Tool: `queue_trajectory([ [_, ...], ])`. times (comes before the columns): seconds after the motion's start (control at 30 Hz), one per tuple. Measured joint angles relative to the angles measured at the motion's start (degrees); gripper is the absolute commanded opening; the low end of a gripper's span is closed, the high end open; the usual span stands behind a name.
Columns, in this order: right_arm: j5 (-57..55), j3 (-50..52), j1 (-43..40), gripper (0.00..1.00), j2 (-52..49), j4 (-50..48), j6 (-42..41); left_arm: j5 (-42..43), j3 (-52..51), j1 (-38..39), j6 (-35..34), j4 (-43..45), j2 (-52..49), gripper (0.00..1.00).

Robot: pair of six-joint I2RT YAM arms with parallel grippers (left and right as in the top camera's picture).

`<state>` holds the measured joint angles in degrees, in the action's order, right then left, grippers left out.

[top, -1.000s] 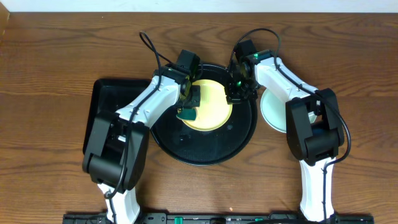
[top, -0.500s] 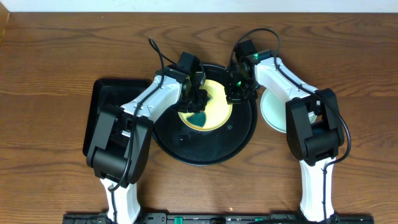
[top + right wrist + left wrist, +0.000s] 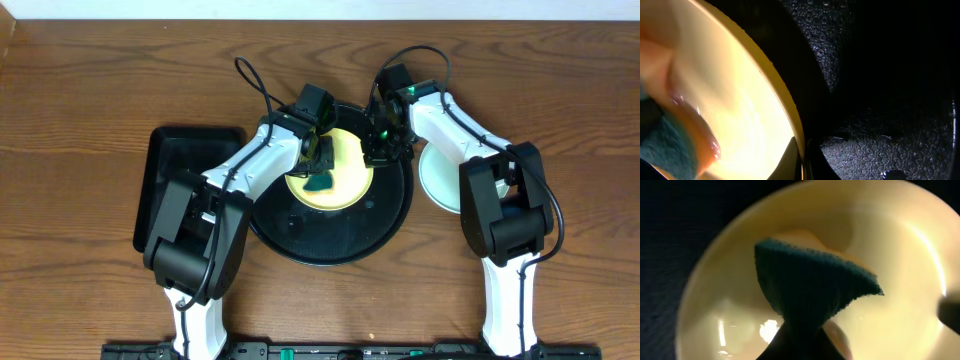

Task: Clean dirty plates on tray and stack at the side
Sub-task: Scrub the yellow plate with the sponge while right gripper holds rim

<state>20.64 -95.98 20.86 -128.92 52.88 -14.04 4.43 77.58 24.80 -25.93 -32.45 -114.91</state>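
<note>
Wiping step: the left gripper point(image 3: 322, 160), pinching a teal sponge point(image 3: 318, 184), presses on the yellow plate point(image 3: 345, 170) in the round tray point(image 3: 330, 245). The right gripper point(image 3: 381, 150), pressed together, seemingly clamps the plate's right rim. Next — finish wiping, then stack it on the mint plate point(image 3: 440, 180) right of the tray.

The left arm point(image 3: 235, 175) reaches from its base at the near left forward and toward the middle. Its wrist tips downward, and the left gripper point(image 3: 320, 165) is clamped on a green sponge point(image 3: 810, 285). The right arm point(image 3: 455, 120) rises from the near right and bends inward. The right gripper point(image 3: 381, 150) points down, its jaws pinched onto the rim of the yellow plate point(image 3: 740, 100). The two grippers are near each other but apart.
</note>
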Motion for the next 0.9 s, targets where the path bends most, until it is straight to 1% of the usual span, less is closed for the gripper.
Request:
queue_trajectory([
  [0.07,0.00,0.00,0.00,0.01,0.00,-0.02,0.00,-0.81,0.22,0.00,-0.61,-1.11,0.02,0.07],
  [0.13,0.00,0.00,0.00,0.01,0.00,-0.02,0.00,-0.44,0.63,-0.13,0.63,-2.47,0.00,0.08],
  [0.23,0.02,0.02,0.00,0.01,0.00,-0.04,0.00,2.80,0.94,-0.83,5.64,-4.98,0.00,0.08],
  [0.37,0.17,0.04,0.00,0.01,0.00,-0.20,0.00,10.82,0.94,-2.01,14.49,-6.93,0.00,0.07],
  [0.5,0.20,0.07,0.02,0.01,0.00,-0.20,0.00,16.35,0.61,-1.86,19.71,-5.18,-0.15,0.08],
  [0.6,0.20,0.07,0.02,0.01,-0.02,-0.22,0.00,18.18,0.44,-1.79,21.55,-0.55,-0.37,0.07],
  [0.73,0.22,0.07,0.02,0.01,0.00,-0.20,0.00,16.74,0.44,-1.64,22.34,5.92,-0.52,0.07],
  [0.8,0.20,0.07,0.02,0.01,0.00,-0.17,0.00,13.11,0.44,-1.51,21.55,7.45,-0.52,0.08],
  [0.9,0.20,0.07,0.02,0.01,0.00,-0.17,0.00,5.01,0.44,-1.29,17.90,6.97,-0.52,0.07],
])
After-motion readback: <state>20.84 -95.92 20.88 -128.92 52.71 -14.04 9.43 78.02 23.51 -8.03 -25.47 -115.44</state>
